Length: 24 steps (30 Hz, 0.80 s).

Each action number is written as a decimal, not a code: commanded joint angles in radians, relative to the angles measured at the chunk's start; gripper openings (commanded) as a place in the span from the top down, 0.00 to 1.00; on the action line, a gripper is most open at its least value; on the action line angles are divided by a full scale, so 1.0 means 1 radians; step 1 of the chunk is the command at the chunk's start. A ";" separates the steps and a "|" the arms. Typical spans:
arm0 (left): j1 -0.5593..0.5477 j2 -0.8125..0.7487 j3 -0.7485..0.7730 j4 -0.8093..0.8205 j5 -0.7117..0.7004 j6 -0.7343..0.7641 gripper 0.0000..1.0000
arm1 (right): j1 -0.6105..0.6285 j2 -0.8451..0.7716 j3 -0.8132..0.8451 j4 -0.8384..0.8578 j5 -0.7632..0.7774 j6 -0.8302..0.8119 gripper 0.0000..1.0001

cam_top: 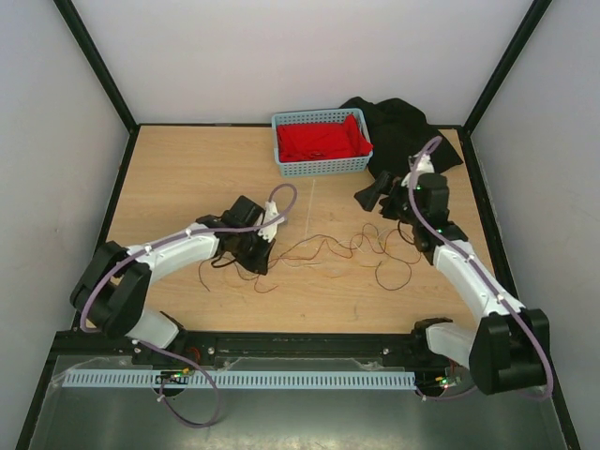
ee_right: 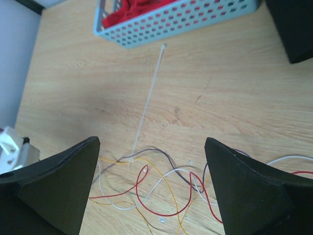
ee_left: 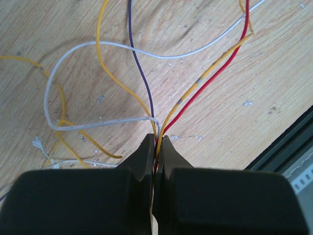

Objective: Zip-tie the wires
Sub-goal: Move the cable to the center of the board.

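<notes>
Thin curly wires (cam_top: pixel 347 248) lie spread across the middle of the wooden table between the two arms. My left gripper (cam_top: pixel 259 255) is at their left end. In the left wrist view its jaws (ee_left: pixel 157 141) are shut on a bunch of the wires (ee_left: pixel 188 95): yellow, red, purple and white strands run in between them. My right gripper (cam_top: pixel 369 194) hovers above the right part of the wires, open wide and empty (ee_right: pixel 152 147). Beneath it, red, yellow, white and purple wires (ee_right: pixel 166 191) loop on the wood. The whitish zip tie (ee_right: pixel 149 95) lies straight, running from the basket down to the wires.
A light blue perforated basket (cam_top: pixel 322 169) holding red cloth stands at the back centre, also seen in the right wrist view as the basket (ee_right: pixel 161 24). A black cloth (cam_top: pixel 403 127) lies at the back right. A black rail (cam_top: pixel 281 345) runs along the table's near edge.
</notes>
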 commanded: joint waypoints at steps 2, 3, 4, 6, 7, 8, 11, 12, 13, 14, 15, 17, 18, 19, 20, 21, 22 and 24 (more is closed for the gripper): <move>0.055 0.077 0.058 -0.026 0.114 0.012 1.00 | 0.108 0.079 0.031 0.026 0.117 -0.029 0.01; 0.063 0.092 0.065 -0.028 0.120 0.012 1.00 | 0.126 0.098 0.035 0.026 0.132 -0.034 0.01; 0.070 0.105 0.073 -0.033 0.123 0.011 1.00 | 0.141 0.111 0.040 0.025 0.146 -0.038 0.01; 0.088 0.138 0.089 -0.040 0.128 0.006 1.00 | 0.174 0.144 0.059 0.020 0.177 -0.054 0.01; 0.095 0.152 0.096 -0.046 0.134 0.005 1.00 | 0.191 0.165 0.077 0.015 0.190 -0.063 0.01; 0.102 0.165 0.105 -0.051 0.139 0.004 1.00 | 0.206 0.185 0.093 0.010 0.201 -0.071 0.01; 0.124 0.180 0.122 -0.060 0.141 0.010 0.94 | 0.244 0.246 0.139 -0.007 0.234 -0.092 0.01; 0.135 0.179 0.127 -0.064 0.141 0.017 0.93 | 0.256 0.263 0.150 -0.009 0.249 -0.099 0.01; 0.146 0.175 0.134 -0.073 0.133 0.026 0.93 | 0.263 0.277 0.160 -0.011 0.261 -0.102 0.01; 0.158 0.170 0.143 -0.090 0.118 0.038 0.93 | 0.268 0.291 0.170 -0.012 0.268 -0.103 0.01; 0.168 0.166 0.153 -0.113 0.099 0.055 0.92 | 0.274 0.302 0.179 -0.012 0.273 -0.106 0.01; 0.193 0.157 0.172 -0.152 0.074 0.079 0.90 | 0.286 0.329 0.198 -0.016 0.284 -0.113 0.01; 0.208 0.150 0.176 -0.165 0.071 0.087 0.87 | 0.293 0.340 0.209 -0.019 0.291 -0.118 0.01; 0.218 0.144 0.178 -0.174 0.070 0.093 0.83 | 0.298 0.352 0.215 -0.019 0.294 -0.121 0.01; 0.223 0.138 0.179 -0.178 0.070 0.099 0.80 | 0.302 0.364 0.220 -0.020 0.293 -0.121 0.01; 0.226 0.130 0.180 -0.185 0.075 0.106 0.79 | 0.303 0.374 0.225 -0.019 0.293 -0.121 0.01; 0.227 0.125 0.184 -0.192 0.078 0.116 0.77 | 0.304 0.385 0.229 -0.018 0.291 -0.121 0.01; 0.229 0.112 0.191 -0.209 0.074 0.127 0.72 | 0.307 0.407 0.244 -0.025 0.290 -0.120 0.01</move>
